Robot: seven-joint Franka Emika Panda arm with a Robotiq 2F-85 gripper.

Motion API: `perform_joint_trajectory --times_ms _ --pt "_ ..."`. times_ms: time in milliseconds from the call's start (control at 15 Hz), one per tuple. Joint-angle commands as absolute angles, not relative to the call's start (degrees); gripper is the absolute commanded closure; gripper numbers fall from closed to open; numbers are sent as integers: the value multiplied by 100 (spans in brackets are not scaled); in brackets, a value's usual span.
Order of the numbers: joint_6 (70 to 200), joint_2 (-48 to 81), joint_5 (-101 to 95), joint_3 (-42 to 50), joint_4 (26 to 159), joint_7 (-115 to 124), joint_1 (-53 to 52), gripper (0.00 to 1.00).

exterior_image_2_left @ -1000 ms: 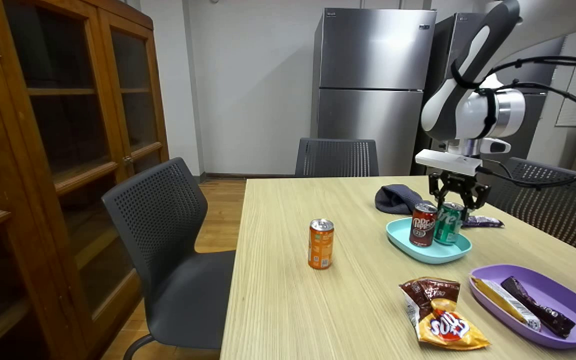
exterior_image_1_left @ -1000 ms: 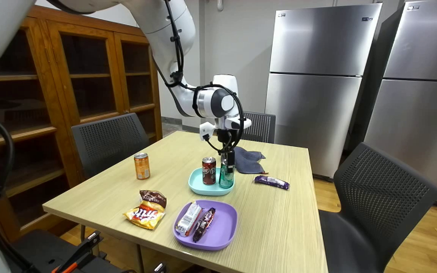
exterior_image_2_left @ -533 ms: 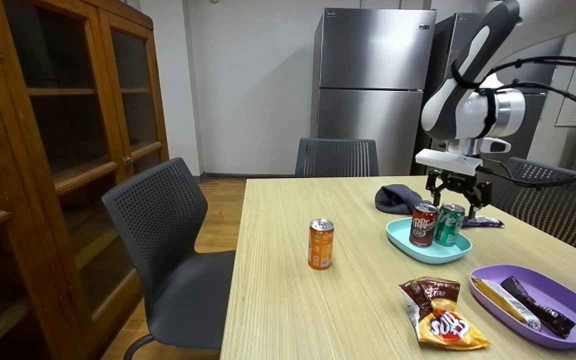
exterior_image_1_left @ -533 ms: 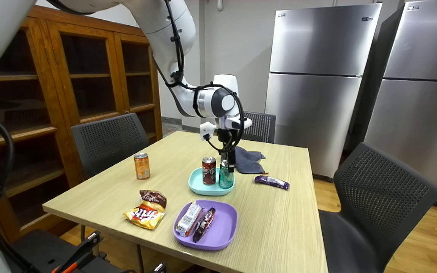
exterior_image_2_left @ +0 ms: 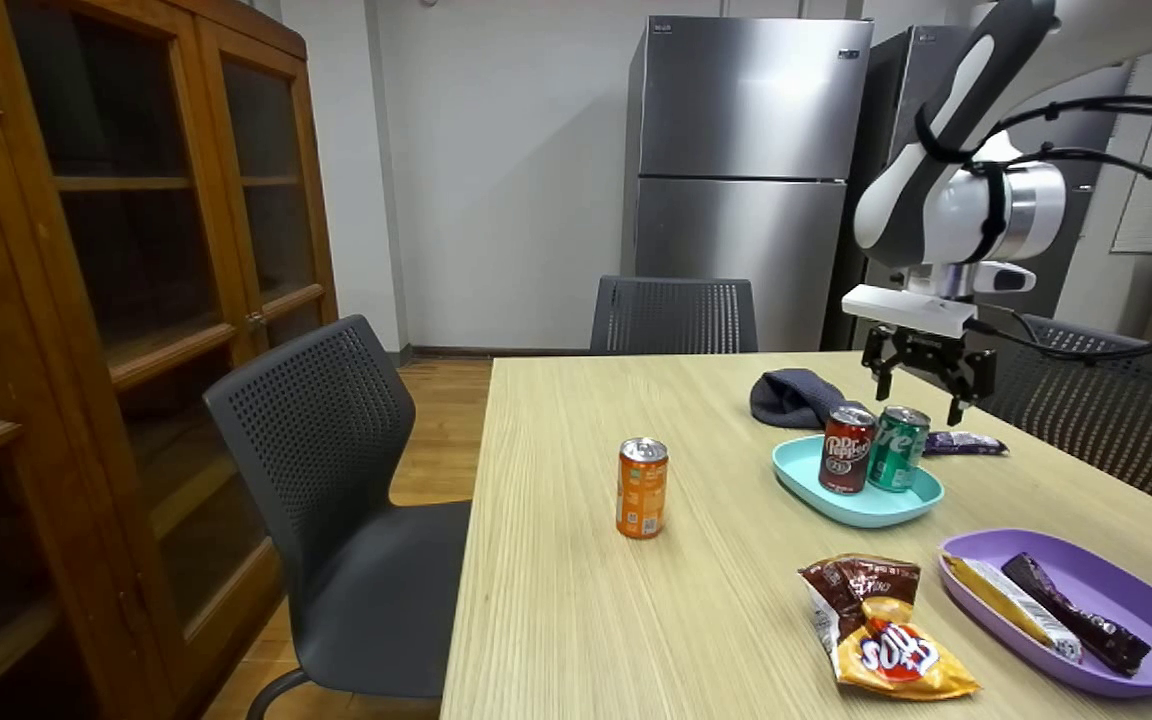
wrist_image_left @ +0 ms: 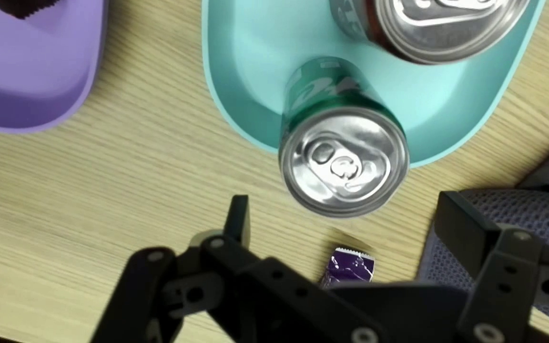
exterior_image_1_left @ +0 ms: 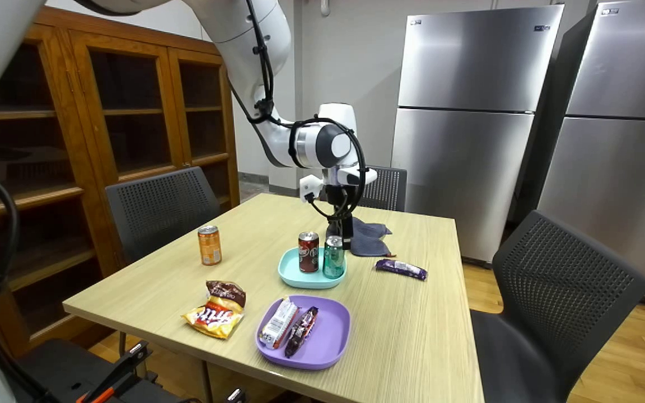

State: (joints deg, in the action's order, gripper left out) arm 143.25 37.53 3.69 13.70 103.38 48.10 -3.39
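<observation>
My gripper (exterior_image_2_left: 919,405) hangs open with nothing between its fingers, just above and behind a green can (exterior_image_2_left: 898,450). That can stands upright in a turquoise tray (exterior_image_2_left: 851,515), beside a dark red can (exterior_image_2_left: 846,455); both exterior views show the pair. From the wrist view, the green can's silver top (wrist_image_left: 343,164) lies just ahead of the fingertips, apart from them. Between and below the jaws shows the end of a purple wrapped bar (wrist_image_left: 349,265) on the table, partly hidden by the gripper. A dark grey cloth (wrist_image_left: 536,209) lies under the right finger in that view.
An orange can (exterior_image_1_left: 209,246) stands alone on the table. Near the front edge are a yellow and brown snack bag (exterior_image_1_left: 219,310) and a purple tray (exterior_image_1_left: 331,336) with two wrapped bars (exterior_image_1_left: 302,331). Chairs (exterior_image_1_left: 557,302) surround the table.
The gripper has opened and let go of the green can, then risen a little. The can stays standing in the turquoise tray.
</observation>
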Motion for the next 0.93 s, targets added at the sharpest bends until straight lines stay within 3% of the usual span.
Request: perform_joint_trajectory --times_ms 0,867 --pt "14110 3494 297 1376 10395 4717 -219 0" --pt "14321 3602 337 1454 10325 4622 3 0"
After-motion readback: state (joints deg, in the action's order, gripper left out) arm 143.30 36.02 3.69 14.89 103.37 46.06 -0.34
